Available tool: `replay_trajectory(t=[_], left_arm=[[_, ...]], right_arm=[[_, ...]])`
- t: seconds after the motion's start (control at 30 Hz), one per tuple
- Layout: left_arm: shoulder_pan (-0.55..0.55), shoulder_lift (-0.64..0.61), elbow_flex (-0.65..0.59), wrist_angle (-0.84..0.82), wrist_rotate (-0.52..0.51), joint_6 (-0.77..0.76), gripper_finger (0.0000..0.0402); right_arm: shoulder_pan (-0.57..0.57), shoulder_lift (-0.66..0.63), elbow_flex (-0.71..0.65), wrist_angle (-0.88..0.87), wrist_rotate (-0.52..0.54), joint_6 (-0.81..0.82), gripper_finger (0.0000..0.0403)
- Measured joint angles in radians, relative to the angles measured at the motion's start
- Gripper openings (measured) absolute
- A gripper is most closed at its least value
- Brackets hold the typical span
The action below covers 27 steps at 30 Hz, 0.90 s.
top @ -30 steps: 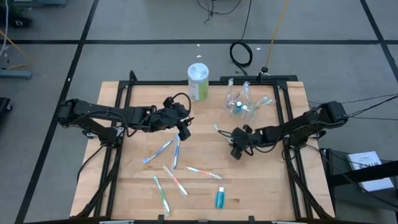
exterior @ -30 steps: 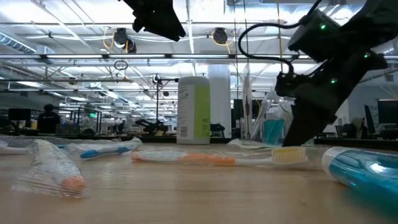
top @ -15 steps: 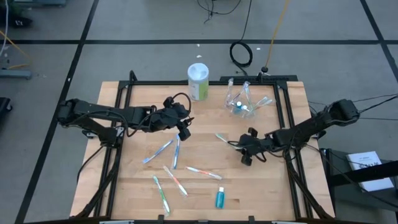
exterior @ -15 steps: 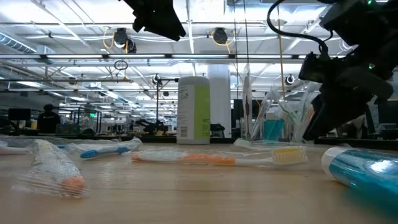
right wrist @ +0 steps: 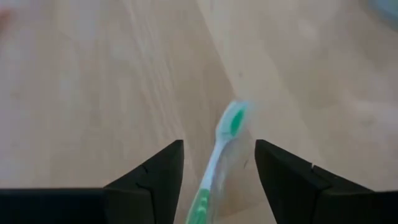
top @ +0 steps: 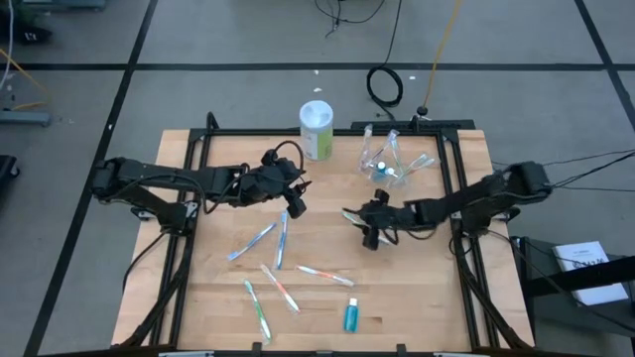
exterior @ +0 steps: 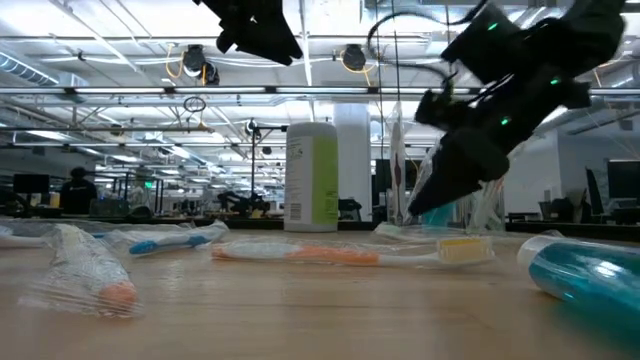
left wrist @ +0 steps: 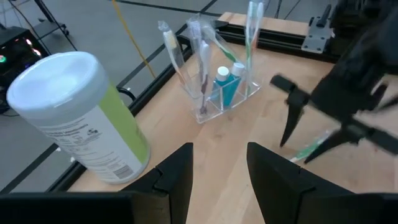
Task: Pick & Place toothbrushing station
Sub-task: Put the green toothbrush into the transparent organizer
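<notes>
Likely light, stiff and slippery, the green toothbrush (right wrist: 219,163) lies between the right gripper's (right wrist: 217,180) parted fingers; grasp mid-handle.

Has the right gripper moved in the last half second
Yes. In the high view the right gripper has swung back toward the table's middle and the clear cup, now open over the green toothbrush.
</notes>
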Motion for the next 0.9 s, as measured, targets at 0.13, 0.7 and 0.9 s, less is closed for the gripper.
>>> replay_trajectory(t=[0.13,0.7,0.9], left_arm=[[0.007,0.000,0.000,0.000,0.004,-0.001,0.0157],[0.007,0.000,0.000,-0.005,0.006,0.011,0.0157],[-0.004,0.000,0.000,-0.013,0.006,0.014,0.0157]], right_arm=[[-0.037,0.091,0.055,-0.064,-0.092,0.050,0.0190],[-0.038,0.107,0.061,-0.145,-0.085,0.144,0.0029],[-0.001,-0.006,0.053,-0.178,-0.096,0.166,0.0014]])
